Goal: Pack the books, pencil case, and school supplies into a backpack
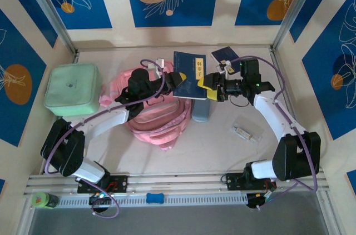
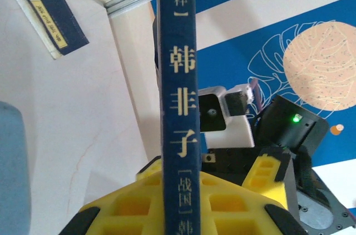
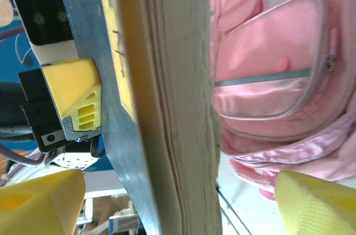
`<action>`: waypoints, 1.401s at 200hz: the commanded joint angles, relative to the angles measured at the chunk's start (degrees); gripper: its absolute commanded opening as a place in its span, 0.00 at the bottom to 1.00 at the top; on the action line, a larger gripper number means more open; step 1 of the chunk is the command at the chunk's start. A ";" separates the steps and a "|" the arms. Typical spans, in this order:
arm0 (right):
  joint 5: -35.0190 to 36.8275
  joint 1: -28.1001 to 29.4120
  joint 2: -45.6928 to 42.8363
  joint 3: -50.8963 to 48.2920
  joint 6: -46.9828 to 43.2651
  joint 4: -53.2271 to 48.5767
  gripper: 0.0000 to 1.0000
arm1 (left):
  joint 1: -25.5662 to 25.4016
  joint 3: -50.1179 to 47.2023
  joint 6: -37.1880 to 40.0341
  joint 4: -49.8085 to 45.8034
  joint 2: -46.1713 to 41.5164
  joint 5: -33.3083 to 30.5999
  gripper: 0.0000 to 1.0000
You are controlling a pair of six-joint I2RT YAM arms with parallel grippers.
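As my left gripper (image 1: 179, 78) pinches the book (image 1: 192, 65), my right gripper (image 1: 209, 84) gapes, holding nothing.
The backpack (image 1: 161, 126) lies leftward (left arm nearer).

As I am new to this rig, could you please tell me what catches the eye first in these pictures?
A dark navy book is gripped by the left tool toward the rear middle of the table, with the right tool open around its opposite edge. Just left of it lies the pink backpack under the left arm, and a mint-green box sits at the far left.
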 commanded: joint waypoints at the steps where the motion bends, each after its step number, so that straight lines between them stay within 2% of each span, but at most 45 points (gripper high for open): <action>1: -7.28 0.86 0.05 -1.61 5.84 9.33 0.87 | -0.43 1.67 -0.36 4.46 0.37 0.59 0.00; 24: -9.44 2.25 -2.13 -1.89 8.20 13.39 0.79 | -0.38 1.78 3.26 -0.94 -0.61 -0.84 0.00; 39: -8.15 2.36 -2.78 -1.36 7.46 10.90 0.65 | -0.12 1.69 4.93 -4.03 -1.27 -2.17 0.00; 53: -7.41 2.85 -2.50 -0.52 5.17 7.88 0.59 | -0.09 1.49 6.06 -4.73 -1.56 -2.70 0.00; 73: -4.65 4.35 -1.39 1.44 2.46 3.21 0.34 | -0.16 1.56 7.26 -7.12 -1.56 -3.05 0.00; 98: -1.97 4.65 -0.75 2.10 1.94 1.80 0.17 | -0.05 0.50 9.08 -7.75 -1.99 -3.21 0.00; 115: -1.67 4.52 0.01 3.04 0.74 -0.30 0.07 | 0.20 1.31 11.92 -12.46 -2.73 -4.18 0.04; 130: -0.86 4.07 0.65 4.67 -1.63 -4.56 0.00 | 0.37 0.94 14.09 -13.32 -3.66 -4.00 0.20; 141: 0.03 3.39 0.55 5.57 -3.09 -6.93 0.00 | 0.73 0.64 15.89 -15.22 -4.69 -3.95 0.30; 159: 1.73 2.13 -0.23 6.48 -5.48 -11.04 0.00 | 1.12 0.17 22.24 -21.64 -7.43 -4.83 0.40; 193: 8.94 0.32 -1.28 8.49 -12.73 -21.85 0.00 | 0.81 0.48 39.96 -42.15 -12.72 -13.04 0.53; 220: 12.12 -1.57 -2.62 6.72 -13.46 -24.79 0.00 | 0.15 -0.48 51.76 -52.35 -14.50 -19.24 0.60; 249: 14.14 -2.80 -3.73 3.13 -12.52 -24.49 0.00 | -1.23 -1.54 60.24 -55.47 -13.58 -20.82 0.66; 280: 16.36 -4.15 -4.20 -0.16 -11.56 -23.71 0.00 | -4.31 2.08 67.78 -58.31 -7.48 -25.20 0.70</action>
